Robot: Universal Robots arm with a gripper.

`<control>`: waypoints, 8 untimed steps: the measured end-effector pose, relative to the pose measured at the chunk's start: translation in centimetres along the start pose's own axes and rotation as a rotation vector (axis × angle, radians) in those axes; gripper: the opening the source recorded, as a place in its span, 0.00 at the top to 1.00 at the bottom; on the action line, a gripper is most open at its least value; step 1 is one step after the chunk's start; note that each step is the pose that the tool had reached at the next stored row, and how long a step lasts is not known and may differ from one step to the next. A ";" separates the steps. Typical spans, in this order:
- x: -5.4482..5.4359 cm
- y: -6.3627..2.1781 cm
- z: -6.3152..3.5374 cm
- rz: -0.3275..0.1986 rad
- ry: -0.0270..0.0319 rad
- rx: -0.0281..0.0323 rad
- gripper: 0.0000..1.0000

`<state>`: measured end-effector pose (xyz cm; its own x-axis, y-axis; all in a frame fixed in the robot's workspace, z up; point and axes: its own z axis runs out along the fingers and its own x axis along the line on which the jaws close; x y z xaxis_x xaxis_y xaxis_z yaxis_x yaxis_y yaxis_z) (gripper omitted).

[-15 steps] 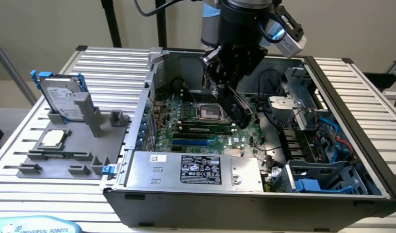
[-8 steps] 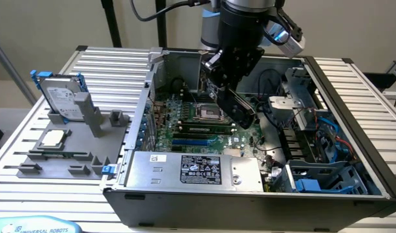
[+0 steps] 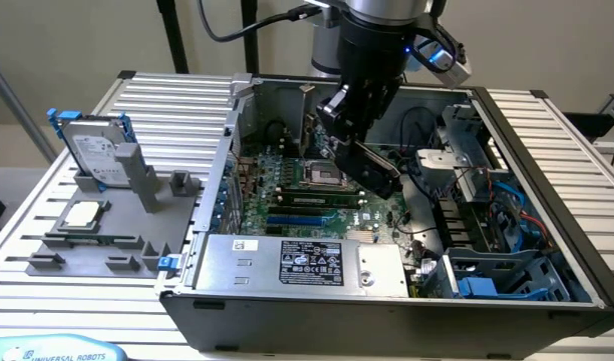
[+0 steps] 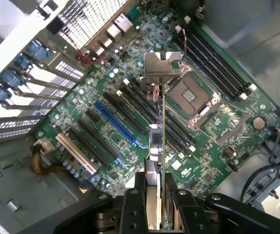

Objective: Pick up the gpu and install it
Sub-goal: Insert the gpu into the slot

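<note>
Inside the open PC case point(image 3: 387, 320), over the motherboard point(image 4: 81, 109), the gripper point(image 3: 344, 138) is pinching the gpu point(image 3: 373, 171). Its fingers point(image 4: 132, 210) are clamped on either side of the card's near end. In my wrist view I see the card edge-on running straight away from the fingers, with its silver bracket point(image 4: 162, 66) at the far end. It sits above the row of slots, between the blue slot point(image 4: 116, 125) and the CPU socket point(image 4: 191, 97). In the exterior view the card hangs tilted, dark face showing, slanting down toward the exterior view's right, beside the socket. I can't tell if its lower edge touches the board. The arm drops in from the top of the exterior view, with the wrist angled and the gripper down inside the case walls. The hard drive point(image 3: 96, 150) and the CPU chip point(image 3: 83, 214) sit outside on the gray holder point(image 3: 96, 252).
</note>
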<state>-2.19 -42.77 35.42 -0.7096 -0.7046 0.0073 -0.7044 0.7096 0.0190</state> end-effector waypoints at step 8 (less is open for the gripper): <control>0.0 -0.01 0.55 -0.146 0.0028 0.0010 0.73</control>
<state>-2.19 -42.77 34.87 -0.5999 -0.8001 0.0074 -0.7999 0.5999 0.0190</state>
